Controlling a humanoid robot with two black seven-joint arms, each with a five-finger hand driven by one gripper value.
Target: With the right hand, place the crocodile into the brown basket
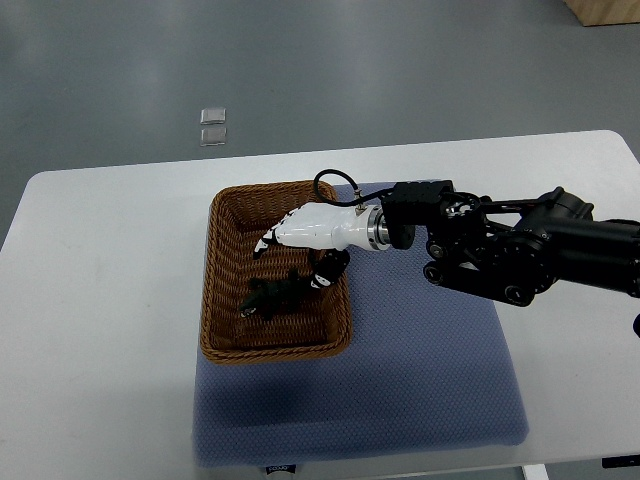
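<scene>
Covering much of the white counter [100,260], a blue mat [420,380] carries the whole brown basket [222,300]. The right hand [308,230] hangs above the basket, fingers loosely spread, holding nothing. The small dark crocodile [275,295] lies flat on the basket floor, just beside the thumb

Nothing legible in the top view. Only candidate is a small dark tag [283,467] on the near edge of the blue mat [440,380]. It has pale marks on it, but they're too small to read.
</scene>
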